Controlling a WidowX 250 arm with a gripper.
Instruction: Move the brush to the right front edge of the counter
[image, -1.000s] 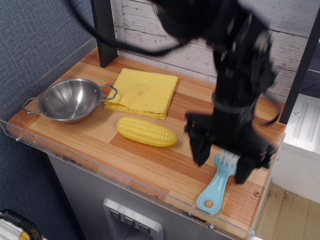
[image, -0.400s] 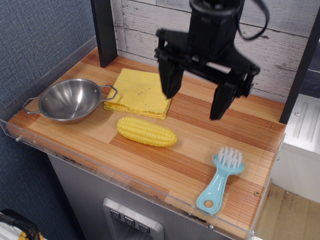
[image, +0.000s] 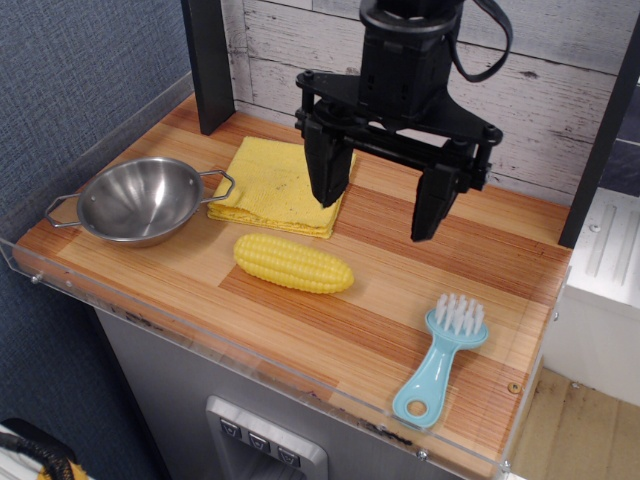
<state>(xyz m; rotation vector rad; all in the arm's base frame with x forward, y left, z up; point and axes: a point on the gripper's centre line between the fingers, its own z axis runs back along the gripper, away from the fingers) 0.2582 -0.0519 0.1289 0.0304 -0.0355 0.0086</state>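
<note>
At three o'clock of my matt black gripper (image: 378, 200), the striped wood counter (image: 330, 320) looks smooth; the brush (image: 440, 361) is glossy light-blue plastic.

- The brush (image: 437, 363): light blue plastic, short white bristles facing up, handle with a hole pointing toward the front rim; lies flat, slightly slanted, apparently untouched.
- The counter (image: 330, 325): striped wood planks, clear acrylic rim; brush rests at its right front.
</note>
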